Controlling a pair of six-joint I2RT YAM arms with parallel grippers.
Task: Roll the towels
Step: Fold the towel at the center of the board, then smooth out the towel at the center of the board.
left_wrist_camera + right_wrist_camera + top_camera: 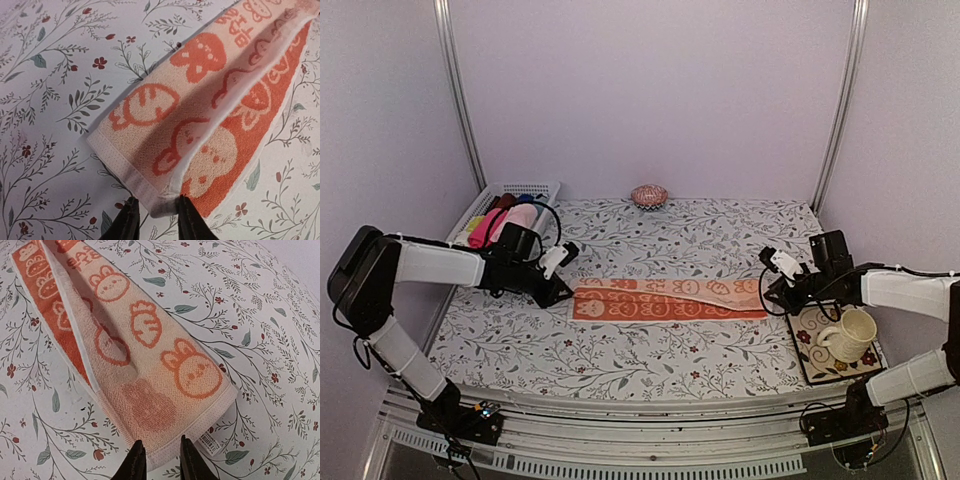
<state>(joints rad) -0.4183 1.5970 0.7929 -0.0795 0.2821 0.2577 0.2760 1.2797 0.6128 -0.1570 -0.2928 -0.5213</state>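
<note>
The left gripper (158,221) has its two dark fingers a little apart and released. They flank the hemmed corner at the towel's left end without pinching it. The right gripper (160,461) is the same at the towel's right end. Its fingers are slightly parted and loose, with the short hem lying between their tips.

The peach-orange towel (670,300), patterned with rabbits and carrots, lies flat as a long narrow strip. It is folded lengthwise, so a paler layer overlaps a deeper orange one, with a raised crease running along its length. A small white care label (212,442) sticks out at the towel's right end, just beside the right fingers.

The towel rests on a white tablecloth (620,355) printed with leafy sprigs. Beyond the towel's left end, a white basket (542,188) holds rolled cloths. Behind the towel's middle, by the back wall, sits a small round pink object (649,195). Near the towel's right end, a cream mug (850,333) stands on a flowered mat (812,355).
</note>
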